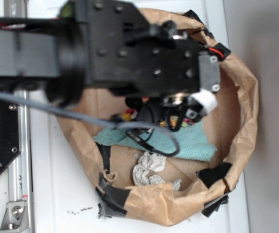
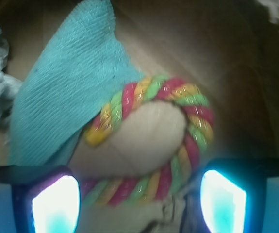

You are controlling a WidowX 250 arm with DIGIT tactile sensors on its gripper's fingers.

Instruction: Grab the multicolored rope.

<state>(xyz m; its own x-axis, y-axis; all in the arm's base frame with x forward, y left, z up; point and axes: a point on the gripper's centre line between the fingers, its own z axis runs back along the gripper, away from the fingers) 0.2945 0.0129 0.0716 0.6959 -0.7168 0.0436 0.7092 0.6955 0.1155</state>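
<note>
Gripper [image 2: 139,199] on the black WidowX arm is seen hanging low inside the crumpled brown paper bag [image 1: 241,97], and its jaws are spread apart with nothing held between them; in the wrist view the two glowing fingertip pads [image 2: 56,204] are seen at the bottom corners with a gap between. So the thick twisted rope of red, yellow and light green strands [image 2: 178,121] is not grabbed yet, by the look of it. It's curled into a loop on the bag floor, with one yellow end [image 2: 94,137] resting on the edge of the teal terry cloth [image 2: 66,97], and the lower arc of the loop is lying right between the pads, just ahead of them. For a clean grab, the fingers should probably be dropped straight down so that this near arc is straddled across its width, and the cloth corner is best kept out of the pinch since it sits close on that side. The crumpled white paper wad [image 1: 149,167] is left well off to the side and shouldn't be bothered. From the exterior view the rope is mostly hidden under the arm, only a bit of colour can be made out there, so contact with it can't be judged.
</note>
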